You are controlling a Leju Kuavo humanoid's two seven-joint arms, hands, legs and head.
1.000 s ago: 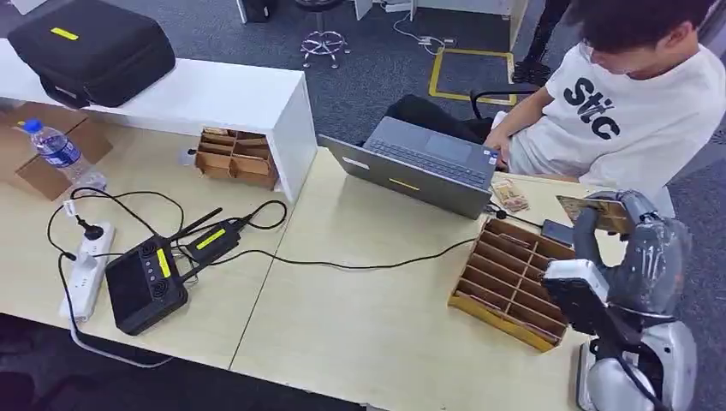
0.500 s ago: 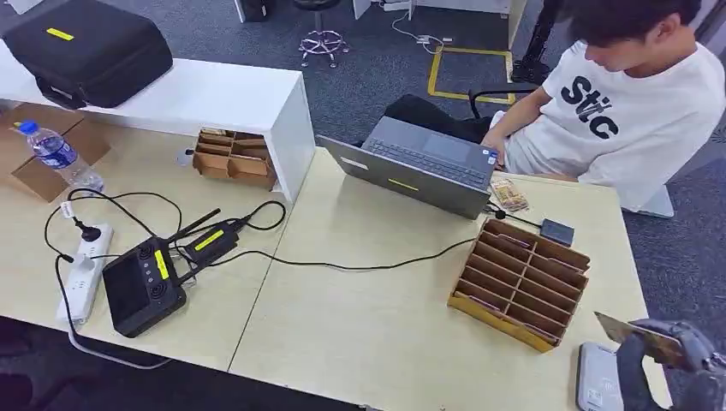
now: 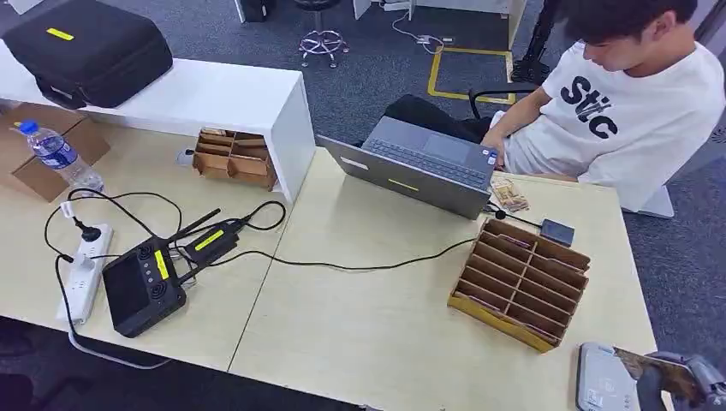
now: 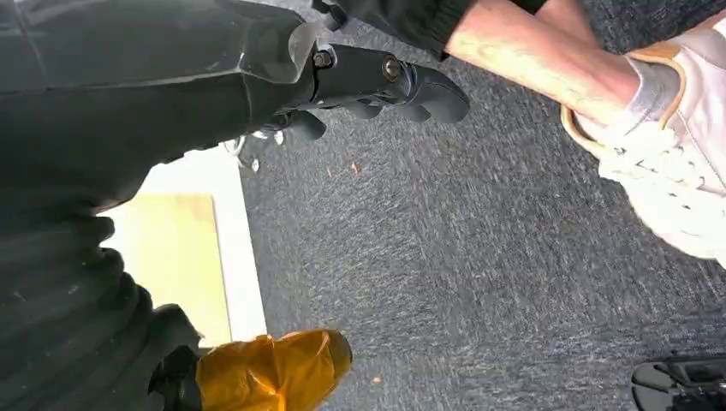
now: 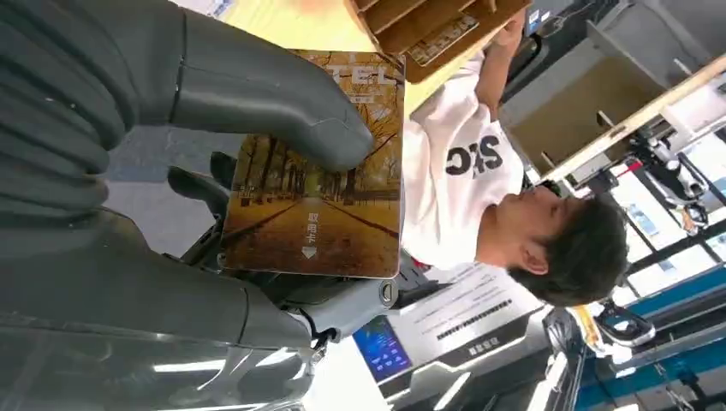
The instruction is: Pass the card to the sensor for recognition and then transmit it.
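While pinching the card: right hand (image 5: 171, 163) sitting at the near right corner of the counter (image 3: 385, 334), thumb on the card's printed face, darker fingers (image 5: 193, 184) behind it, clamping it between them.
Card: card (image 5: 321, 171) showing an autumn tree-lined path, hovering just over the sensor, edge tilting up in the head view (image 3: 655, 366).
Sensor: sensor (image 3: 602, 381), a flat grey pad with a screen, lying at the near right counter edge, partly under the right hand.
Left hand: left hand (image 4: 377, 81) hanging over grey carpet (image 4: 479, 257), dark fingers (image 4: 428, 86) curling in loosely, holding nothing; cannot tell whether fully closing.
Card rack: wooden slotted rack (image 3: 520, 282) standing just beyond the sensor, a few cards sitting in its slots.
Person: person (image 3: 625, 94) in a white shirt sitting at the far right, hand resting at the laptop (image 3: 419, 167).
Other counter items: black controller (image 3: 141, 285), power strip (image 3: 84, 272), water bottle (image 3: 56, 154), black case (image 3: 86, 51) lying on the white shelf (image 3: 214, 98).
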